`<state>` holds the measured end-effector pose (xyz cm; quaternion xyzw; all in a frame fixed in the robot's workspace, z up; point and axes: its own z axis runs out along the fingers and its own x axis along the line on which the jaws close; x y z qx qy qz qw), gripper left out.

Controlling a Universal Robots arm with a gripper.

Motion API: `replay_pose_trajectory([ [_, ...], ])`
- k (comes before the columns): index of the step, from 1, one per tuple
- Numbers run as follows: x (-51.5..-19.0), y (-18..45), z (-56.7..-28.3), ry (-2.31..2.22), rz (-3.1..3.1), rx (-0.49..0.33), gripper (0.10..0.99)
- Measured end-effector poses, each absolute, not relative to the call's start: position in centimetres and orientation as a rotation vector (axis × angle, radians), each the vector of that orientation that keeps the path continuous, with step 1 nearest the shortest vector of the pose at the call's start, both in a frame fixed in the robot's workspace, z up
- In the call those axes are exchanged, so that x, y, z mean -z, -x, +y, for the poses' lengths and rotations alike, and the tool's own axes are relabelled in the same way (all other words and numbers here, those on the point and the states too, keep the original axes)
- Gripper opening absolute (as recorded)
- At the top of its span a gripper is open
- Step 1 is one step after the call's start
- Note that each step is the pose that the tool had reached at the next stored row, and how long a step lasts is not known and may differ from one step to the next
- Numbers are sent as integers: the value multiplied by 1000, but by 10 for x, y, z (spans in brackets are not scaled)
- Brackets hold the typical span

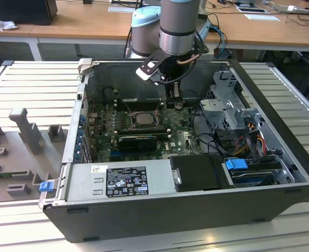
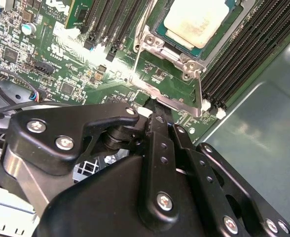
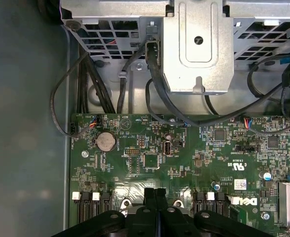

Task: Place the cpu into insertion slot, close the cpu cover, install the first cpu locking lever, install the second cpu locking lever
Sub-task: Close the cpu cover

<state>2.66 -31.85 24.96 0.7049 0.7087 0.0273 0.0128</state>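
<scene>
The cpu (image 2: 194, 19) lies flat in the insertion slot (image 1: 128, 119), its pale metal face up. The cpu cover (image 2: 192, 63) appears as a dull silver frame around the chip's edges. I cannot tell whether it is fully pressed down. A thin metal lever rod (image 2: 199, 91) runs along the slot's side that faces the gripper.

The gripper (image 2: 152, 106) hangs just beside the insertion slot, low over the green motherboard (image 3: 150, 158). Its black fingers (image 3: 149, 197) are clenched together, and nothing can be seen between them. In the second wrist view the tips end right at the silver hardware on the slot's edge; contact cannot be made out.

In the exterior view the gripper (image 1: 174, 100) is toward the view's right of the insertion slot, inside the open computer case (image 1: 160, 220). Long black memory slots (image 2: 234, 59) flank the insertion slot. A black graphics card (image 1: 138, 140) lies just on the near side of the slot, and the grey power-supply box (image 1: 120, 181) is further that way. The case rests on a slatted worktop (image 1: 28, 89).
</scene>
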Motion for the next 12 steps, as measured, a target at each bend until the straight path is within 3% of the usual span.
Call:
replay_pose_trajectory([
  [12,-250,-24,-318,-2197,2208,-85,106],
])
